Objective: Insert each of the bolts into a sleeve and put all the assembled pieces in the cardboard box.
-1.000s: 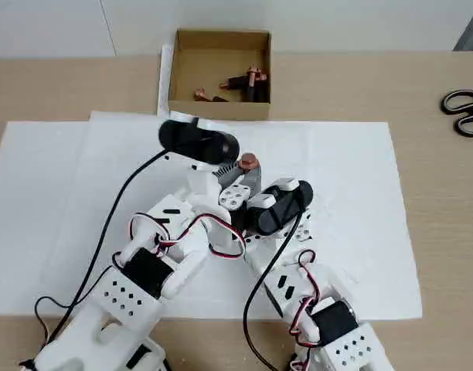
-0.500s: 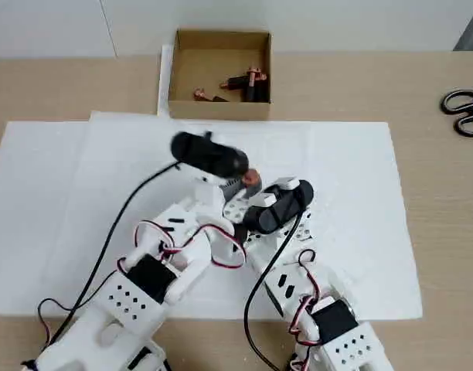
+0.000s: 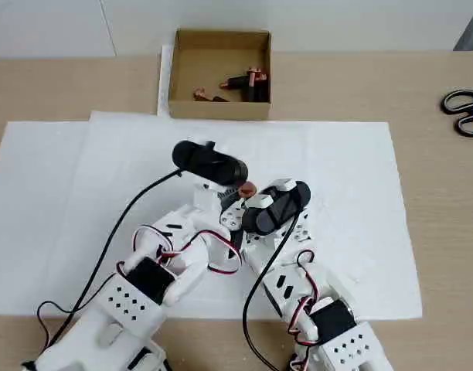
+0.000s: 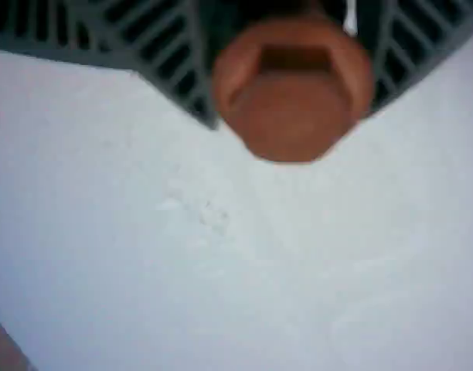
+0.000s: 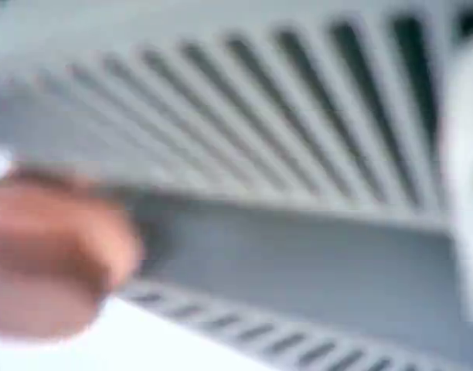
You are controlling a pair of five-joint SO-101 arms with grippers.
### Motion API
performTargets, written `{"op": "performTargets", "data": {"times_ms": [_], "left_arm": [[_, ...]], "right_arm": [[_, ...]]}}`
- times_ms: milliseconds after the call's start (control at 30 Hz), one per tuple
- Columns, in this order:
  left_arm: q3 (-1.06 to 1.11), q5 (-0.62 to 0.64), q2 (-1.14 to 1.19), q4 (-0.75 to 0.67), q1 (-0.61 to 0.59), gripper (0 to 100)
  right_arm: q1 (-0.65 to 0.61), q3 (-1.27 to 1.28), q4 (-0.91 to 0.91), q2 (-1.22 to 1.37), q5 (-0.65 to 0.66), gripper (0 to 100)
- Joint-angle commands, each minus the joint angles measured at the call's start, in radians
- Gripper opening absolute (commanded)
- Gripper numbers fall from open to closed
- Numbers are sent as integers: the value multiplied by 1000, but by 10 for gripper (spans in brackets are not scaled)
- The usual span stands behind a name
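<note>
My left gripper (image 3: pixel 238 191) sits over the middle of the white paper, shut on a copper bolt (image 3: pixel 246 188). In the left wrist view the bolt's round head (image 4: pixel 292 93) shows between grey ribbed fingers (image 4: pixel 105 39), just above the paper. The right arm's wrist (image 3: pixel 271 209) is pressed close beside the bolt, and its fingers are hidden under the black motor. In the right wrist view a grey ribbed surface (image 5: pixel 283 178) lies very near, with the copper bolt (image 5: pixel 51 255) at its side. The cardboard box (image 3: pixel 221 110) at the back holds assembled bolt-and-sleeve pieces (image 3: pixel 248 81).
A white paper sheet (image 3: pixel 352 170) covers the wooden table. Scissors (image 3: pixel 464 108) lie at the far right edge. Black cables trail from both arms toward the near edge.
The left gripper has shifted slightly near the right arm, carrying the bolt with it. The right arm's wrist has shifted only slightly.
</note>
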Motion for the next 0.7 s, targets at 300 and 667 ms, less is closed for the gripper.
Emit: {"op": "performTargets", "data": {"times_ms": [300,667], "left_arm": [[-464,-11,-9,598,-278,234],[-426,-150,-6,778,-646,233]], "right_arm": [[8,-17,-28,-13,-3,4],[249,-359,67,160,-3,4]]}}
